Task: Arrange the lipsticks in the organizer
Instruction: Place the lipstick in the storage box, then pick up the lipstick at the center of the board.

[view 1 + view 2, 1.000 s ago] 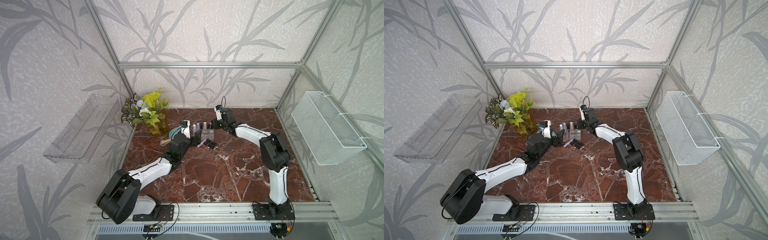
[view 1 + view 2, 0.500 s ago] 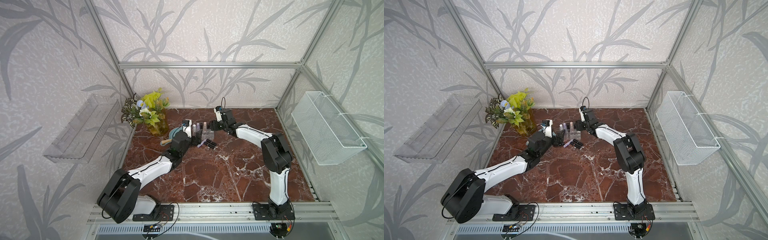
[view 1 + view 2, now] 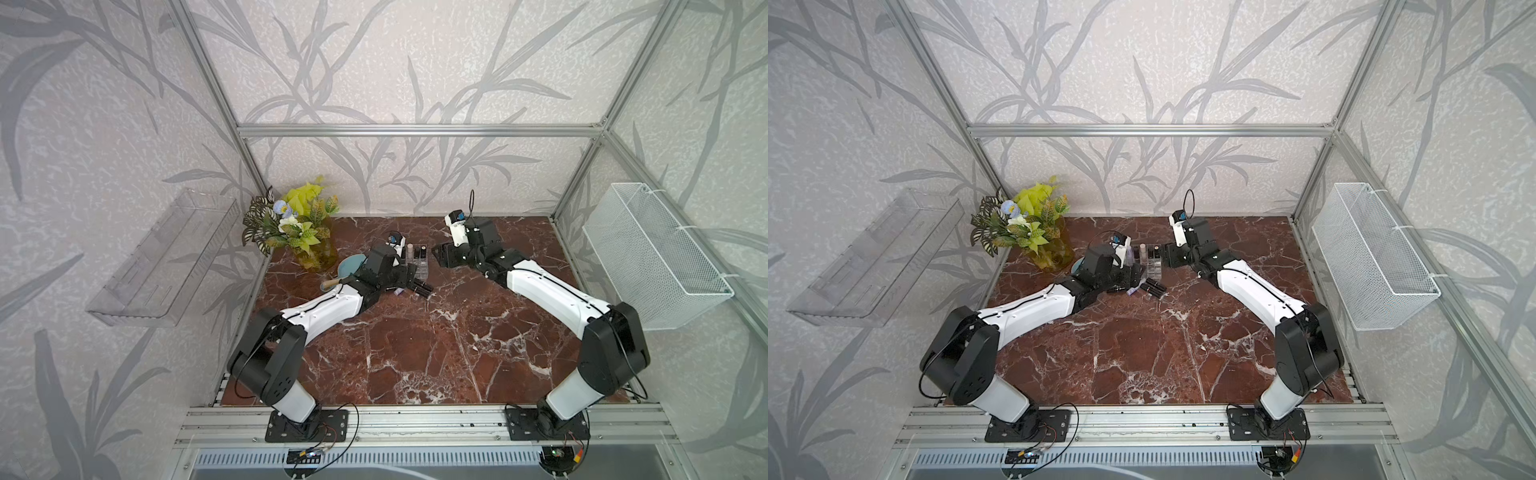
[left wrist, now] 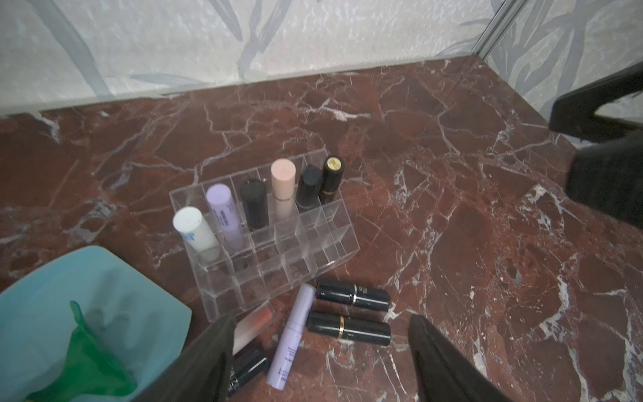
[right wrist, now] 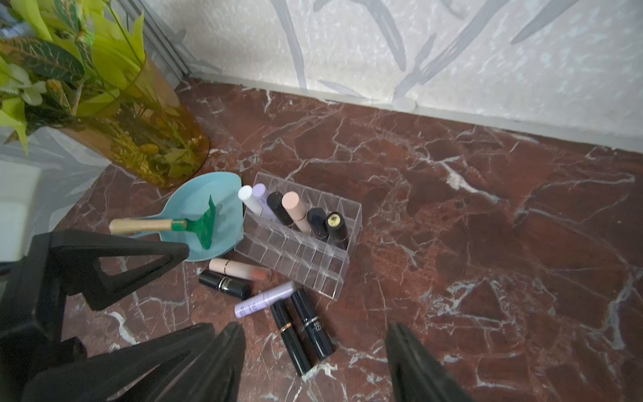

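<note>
Backing rightward off the organizer (image 5: 306, 264), the right gripper (image 5: 315, 325) has spread its jaws and holds nothing. The left gripper (image 4: 322, 318) hovers, jaws spread and empty, by five lipsticks (image 4: 351, 296) lying just near of the organizer; six more stand in its far row.

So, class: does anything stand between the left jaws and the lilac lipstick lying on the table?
Nothing visible does. The lilac lipstick lies uncovered on the table ahead of the open left jaws; two black lipsticks lie beside it.
</note>
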Controlling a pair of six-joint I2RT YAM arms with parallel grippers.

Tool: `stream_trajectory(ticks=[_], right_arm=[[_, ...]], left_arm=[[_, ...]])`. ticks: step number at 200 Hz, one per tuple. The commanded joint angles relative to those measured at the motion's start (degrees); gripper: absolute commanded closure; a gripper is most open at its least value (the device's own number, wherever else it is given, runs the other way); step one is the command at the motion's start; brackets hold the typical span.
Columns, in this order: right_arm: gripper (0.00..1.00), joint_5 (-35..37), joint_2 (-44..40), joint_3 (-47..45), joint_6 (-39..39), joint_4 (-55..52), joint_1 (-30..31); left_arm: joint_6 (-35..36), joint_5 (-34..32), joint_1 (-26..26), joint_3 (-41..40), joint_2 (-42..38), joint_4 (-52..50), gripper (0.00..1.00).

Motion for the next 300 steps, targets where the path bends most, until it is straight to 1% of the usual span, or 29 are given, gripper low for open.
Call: stream_trajectory(ticks=[1, 17, 44, 69, 92, 113, 129, 163, 193, 239, 300], right_arm=[[0.37, -2.2, -0.44, -1.35, -2.88, -7.0, 2.55], [0.42, -3.32, -0.53, -3.37, -3.36, -7.18, 4.08], [0.46, -6.12, 0.57, -7.09, -3.19, -4.63, 5.62], [0.48, -7.3, 3.76, -6.28, -3.31, -4.31, 6.15], [0.48, -7.63, 7.94, -4.17, -3.75, -4.4, 6.65], [0.47, -7.82, 11.16, -3.45, -3.6, -1.97, 6.69], [0.47, -7.88, 14.17, -0.9, -4.43, -3.14, 6.78], [0.43, -6.38, 17.64, 2.52, -5.62, -3.93, 6.78], [0.4, -4.77, 19.39, 3.34, -6.67, -3.68, 6.78], [0.4, -3.83, 21.32, 4.51, -7.24, -5.15, 6.78], [0.4, -4.79, 22.8, 5.08, -7.4, -5.44, 6.78]], left_arm=[[-2.72, -1.49, -0.29, -0.31, -1.11, -1.29, 0.2], [-4.15, -3.71, 0.19, -1.7, -1.76, -0.4, 0.2], [-7.23, -6.09, 1.97, -4.51, -3.59, 1.37, 0.2], [-9.48, -3.9, 4.76, -8.74, -6.44, 6.11, 0.2], [-11.11, -2.48, 7.26, -12.62, -9.5, 9.81, 0.2], [-12.22, -1.96, 9.11, -15.59, -12.03, 12.8, 0.2], [-13.03, -1.33, 10.11, -17.1, -13.05, 14.57, 0.2], [-13.31, -0.57, 10.92, -17.44, -13.03, 14.96, 0.2], [-13.37, -0.07, 11.05, -17.27, -12.69, 15.2, 0.2], [-13.35, 0.15, 11.22, -17.25, -12.52, 15.22, 0.2], [-13.41, 0.44, 11.31, -17.16, -12.13, 15.21, 0.2]])
